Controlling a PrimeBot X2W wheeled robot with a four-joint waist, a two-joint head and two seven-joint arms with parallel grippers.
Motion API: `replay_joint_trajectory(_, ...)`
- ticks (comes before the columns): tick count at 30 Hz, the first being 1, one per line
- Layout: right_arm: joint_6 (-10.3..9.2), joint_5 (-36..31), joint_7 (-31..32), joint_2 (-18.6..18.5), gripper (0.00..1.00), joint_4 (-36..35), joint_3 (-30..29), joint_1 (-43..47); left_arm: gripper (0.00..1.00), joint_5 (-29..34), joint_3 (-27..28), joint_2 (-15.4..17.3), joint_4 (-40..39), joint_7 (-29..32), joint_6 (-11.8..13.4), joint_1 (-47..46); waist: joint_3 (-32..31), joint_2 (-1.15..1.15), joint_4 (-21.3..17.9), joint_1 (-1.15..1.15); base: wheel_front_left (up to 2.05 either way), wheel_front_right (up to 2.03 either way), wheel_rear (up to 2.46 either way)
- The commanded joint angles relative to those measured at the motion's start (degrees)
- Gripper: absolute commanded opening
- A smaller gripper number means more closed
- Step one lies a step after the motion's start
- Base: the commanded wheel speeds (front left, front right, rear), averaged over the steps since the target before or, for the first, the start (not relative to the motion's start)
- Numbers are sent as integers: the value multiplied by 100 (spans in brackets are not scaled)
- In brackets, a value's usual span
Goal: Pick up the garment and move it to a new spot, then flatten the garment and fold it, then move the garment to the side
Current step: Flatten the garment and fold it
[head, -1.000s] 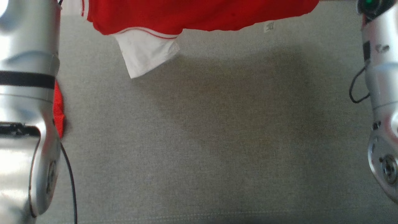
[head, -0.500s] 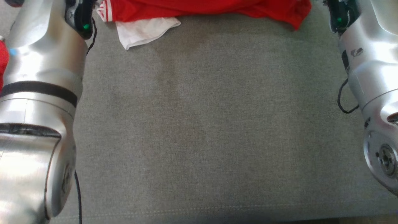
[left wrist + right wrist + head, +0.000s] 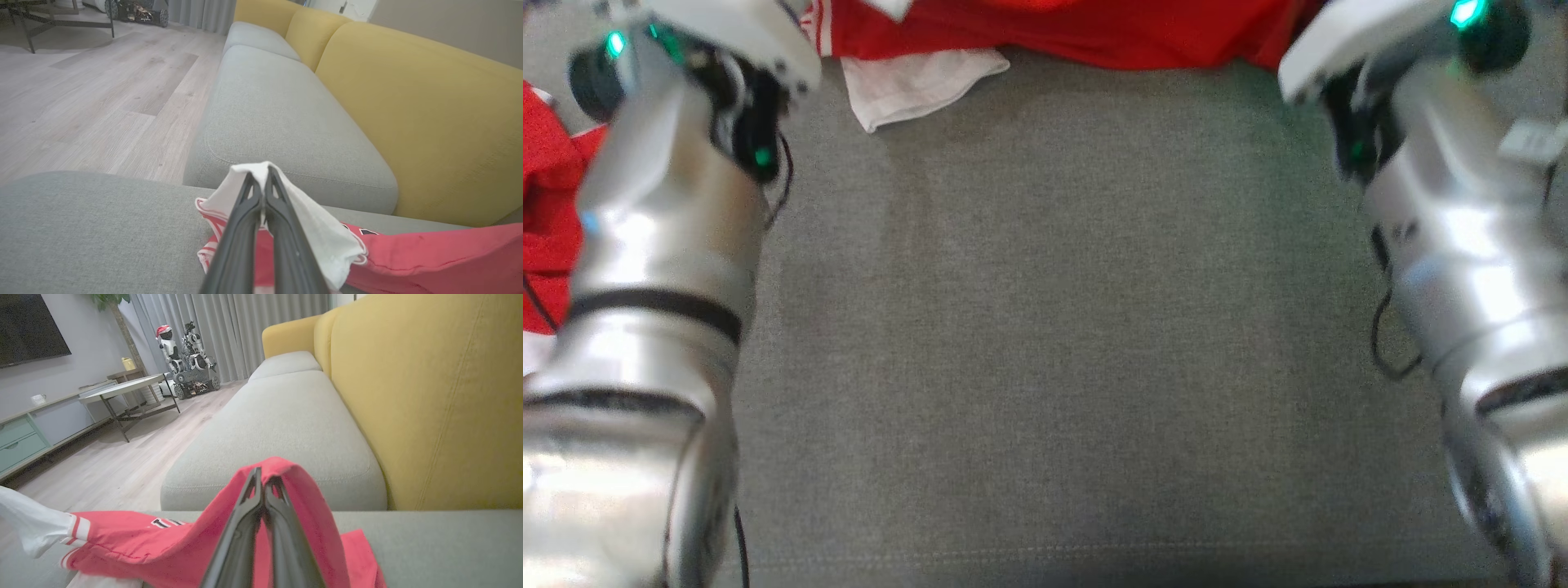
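Note:
The garment (image 3: 1054, 24) is a red jersey with white sleeves, held by both grippers and partly resting on the grey seat cushion (image 3: 1054, 327). One white sleeve (image 3: 915, 77) lies flat on the cushion. In the left wrist view my left gripper (image 3: 260, 179) is shut on a white sleeve (image 3: 318, 232), lifted into a peak, with the red body (image 3: 429, 253) trailing right. In the right wrist view my right gripper (image 3: 265, 479) is shut on a raised fold of the red garment (image 3: 163, 543). Both silver forearms (image 3: 662, 245) (image 3: 1462, 245) flank the cushion.
A yellow sofa backrest (image 3: 429, 122) runs behind the grey cushions. Wooden floor (image 3: 81, 102) lies off the sofa's front, with a low table (image 3: 122, 390), a cabinet (image 3: 24, 437) and toy robots (image 3: 188, 355) by the curtains. Red cloth (image 3: 547, 204) shows beside my left arm.
The head view has stayed nearly the same. The garment, hanging over the cushion before, is now lower, still held by both grippers, with the white sleeve lying flat. Both forearms sit further down the picture.

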Motion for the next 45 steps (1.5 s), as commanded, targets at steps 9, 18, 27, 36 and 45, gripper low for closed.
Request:
replay_joint_trajectory(9, -4, 921, -104, -449, 0, -1463, 366, 2211, 0, 184, 369, 405, -2420, -71, 55, 2322, -777, 0, 102, 0, 0, 0, 0)
replay_joint_trajectory(18, -4, 1189, 414, -844, 0, -2940, -33, 4460, 0, 236, 483, 496, -5213, 269, 590, 5282, -1551, 0, 164, 0, 0, 0, 0)
replay_joint_trajectory(27, -4, 484, 1729, -457, 0, -5179, -1324, 6700, 0, 344, 256, 606, -7970, 1567, 1216, 7468, -1916, 0, 172, 0, 0, 0, 0)
replay_joint_trajectory(36, -4, -68, 2985, 104, 0, -7095, -2170, 8179, 0, 338, 269, 654, -9357, 2269, 1687, 8713, -2044, 0, 139, 0, 0, 0, 0)
replay_joint_trajectory(45, -4, -20, 3325, 146, 0, -7470, -2353, 8582, 0, 247, 228, 612, -9613, 2565, 1861, 9119, -2086, 0, 129, 0, 0, 0, 0)
